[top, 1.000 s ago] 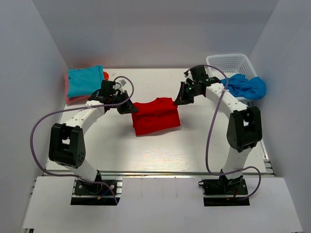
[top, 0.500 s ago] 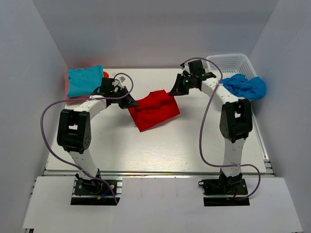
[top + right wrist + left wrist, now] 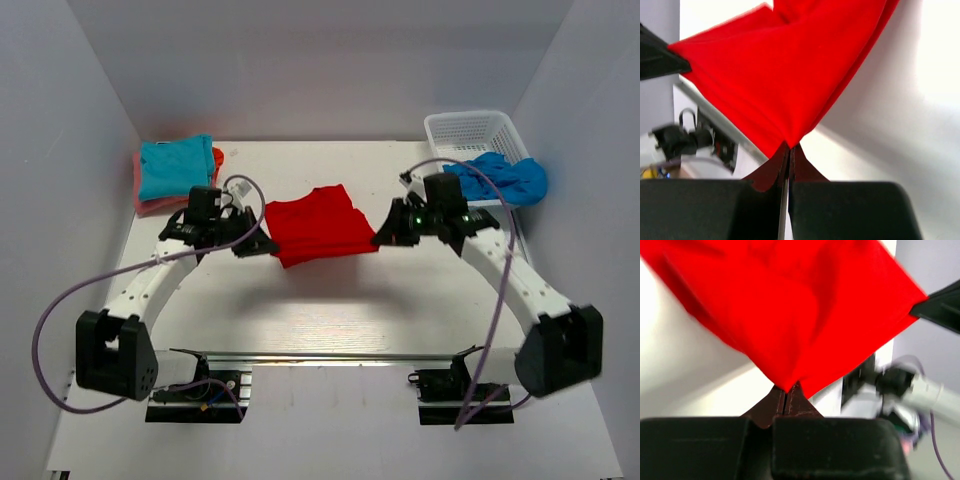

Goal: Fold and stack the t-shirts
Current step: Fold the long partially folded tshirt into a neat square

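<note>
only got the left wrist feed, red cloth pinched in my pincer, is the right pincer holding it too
Observer: Yes, the right wrist view shows the right pincer shut on another corner of the red t-shirt.
Operator: where's the stack
Observer: Top view: a folded turquoise t-shirt lies on an orange-pink one at the table's far left corner.
Operator: anything left to fold
Observer: A crumpled blue cloth hangs over the white basket's near rim, far right.
</note>
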`<state>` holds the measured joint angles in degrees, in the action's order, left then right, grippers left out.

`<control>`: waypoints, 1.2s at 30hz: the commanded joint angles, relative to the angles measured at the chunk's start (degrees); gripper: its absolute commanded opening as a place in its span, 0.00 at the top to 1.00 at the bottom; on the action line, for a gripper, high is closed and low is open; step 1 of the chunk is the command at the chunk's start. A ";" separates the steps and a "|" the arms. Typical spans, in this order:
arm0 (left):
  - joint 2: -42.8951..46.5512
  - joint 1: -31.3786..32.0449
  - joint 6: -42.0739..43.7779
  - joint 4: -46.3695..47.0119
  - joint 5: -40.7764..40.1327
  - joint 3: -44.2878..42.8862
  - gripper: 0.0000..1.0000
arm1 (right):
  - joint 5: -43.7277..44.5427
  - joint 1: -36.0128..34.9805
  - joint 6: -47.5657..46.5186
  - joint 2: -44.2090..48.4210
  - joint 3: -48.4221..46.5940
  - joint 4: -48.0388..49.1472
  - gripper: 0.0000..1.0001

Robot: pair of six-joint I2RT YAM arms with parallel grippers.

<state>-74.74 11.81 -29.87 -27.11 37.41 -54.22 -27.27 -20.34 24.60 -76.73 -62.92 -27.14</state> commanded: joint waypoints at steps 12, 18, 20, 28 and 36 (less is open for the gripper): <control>13.83 0.49 7.81 -18.77 7.94 3.33 1.00 | -3.14 -2.07 2.47 17.58 11.67 -5.39 1.00; 7.43 0.49 7.11 -11.04 6.71 -2.73 1.00 | 3.44 -1.55 5.01 12.13 6.32 -3.36 1.00; 5.75 0.49 6.49 -7.26 7.24 -3.26 1.00 | 6.42 -1.55 6.86 10.64 5.53 -2.84 1.00; -4.70 -0.65 6.49 -1.02 8.91 -7.04 1.00 | 8.99 -0.23 7.83 3.70 -0.36 -2.40 1.00; -14.11 -1.26 6.58 3.02 6.98 -12.22 1.00 | 7.40 2.05 9.42 -7.10 -4.49 3.23 1.00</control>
<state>-87.92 11.70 -23.86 -27.66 45.01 -63.26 -20.75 -19.35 33.32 -81.23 -62.92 -27.73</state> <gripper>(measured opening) 0.022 0.011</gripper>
